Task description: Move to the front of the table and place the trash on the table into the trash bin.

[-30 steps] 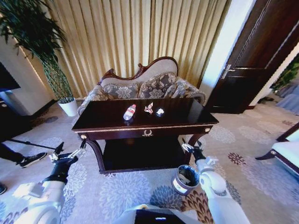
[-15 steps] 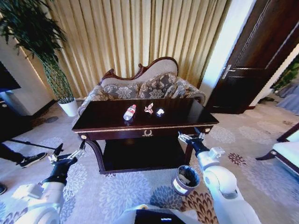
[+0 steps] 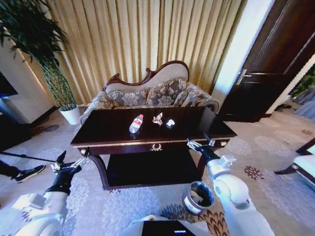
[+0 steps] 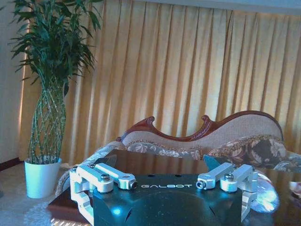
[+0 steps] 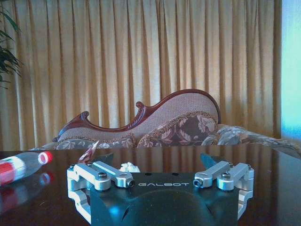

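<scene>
Head view had the bin (image 3: pixel 199 195) closest in, on the carpet by the table's right front leg, just inside the right arm. The right gripper (image 3: pixel 200 143) was up at the table's (image 3: pixel 98 135) front edge with its fingers spread open and nothing in them. The left gripper (image 3: pixel 72 160) hung low off the left front corner, also open and empty. Further back, mid-table, the bottle (image 3: pixel 136 123) lay on its side, then the wrapper scrap (image 3: pixel 157 118) and the paper ball (image 3: pixel 170 122) just beside it, all apart from each other. My guess was that the right arm would need to clear the edge first, then reach for the paper ball, keeping those fingers wide.
</scene>
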